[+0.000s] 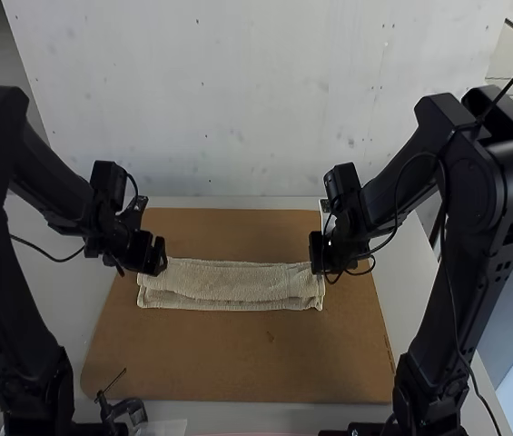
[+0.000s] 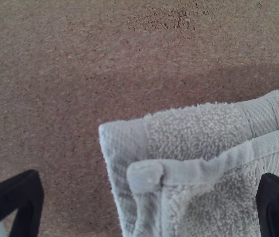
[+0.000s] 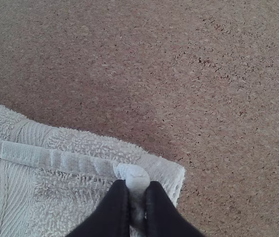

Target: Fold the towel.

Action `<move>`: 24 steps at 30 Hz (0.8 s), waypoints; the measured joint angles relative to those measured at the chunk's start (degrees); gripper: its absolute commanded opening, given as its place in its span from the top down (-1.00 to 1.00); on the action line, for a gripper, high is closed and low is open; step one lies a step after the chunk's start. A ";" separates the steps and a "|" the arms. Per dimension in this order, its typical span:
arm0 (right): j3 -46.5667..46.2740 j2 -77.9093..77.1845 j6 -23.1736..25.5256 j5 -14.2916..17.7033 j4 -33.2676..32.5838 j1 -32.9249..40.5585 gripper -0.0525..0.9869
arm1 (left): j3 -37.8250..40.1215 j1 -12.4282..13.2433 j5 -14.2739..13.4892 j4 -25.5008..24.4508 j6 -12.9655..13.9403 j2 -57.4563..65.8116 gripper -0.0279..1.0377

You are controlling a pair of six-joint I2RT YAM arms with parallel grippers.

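The towel (image 1: 231,283) lies as a long, flat, layered strip near the middle of the cork-like board (image 1: 238,354), and the step in hand looks like taking its far corners for another lengthwise fold. Nearest, toward 6 o'clock, a narrow ledge of under layer sticks out past the layer above; the far border runs fairly straight from 10 to 2 o'clock. At 10 o'clock the left gripper (image 2: 150,185) has its 2 fingers wide apart around a rounded corner nub (image 2: 145,177), with nothing in their grip. At 2 o'clock the right gripper (image 3: 138,190) is closed down on a small pinch of the upper layer's corner. The next move probably calls for the left fingers to close on the matching nub, then for 2 corners to lift together and travel toward 6 o'clock. The cloth is pale looped terry, with a smooth, ribbed band and a flat, thick hem (image 2: 203,173); the board beneath is brown and speckled, its corners rounded toward 5 and 7 o'clock.
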 measured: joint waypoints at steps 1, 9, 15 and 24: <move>0.02 0.00 0.15 0.00 0.04 0.00 0.47 | -0.04 -0.09 0.02 -0.11 0.02 -0.61 -0.89; 0.55 0.00 1.42 0.04 -1.92 -0.04 -0.02 | -3.93 -0.46 0.04 -0.28 0.39 -10.19 -0.86; 2.21 -0.02 1.55 0.00 -8.55 -1.31 -0.03 | -5.68 -0.76 0.04 -0.24 0.39 -12.13 -0.84; 2.29 -5.20 1.05 -1.55 -13.77 -4.61 -0.02 | -5.68 -0.79 0.04 0.02 0.37 -12.24 -0.82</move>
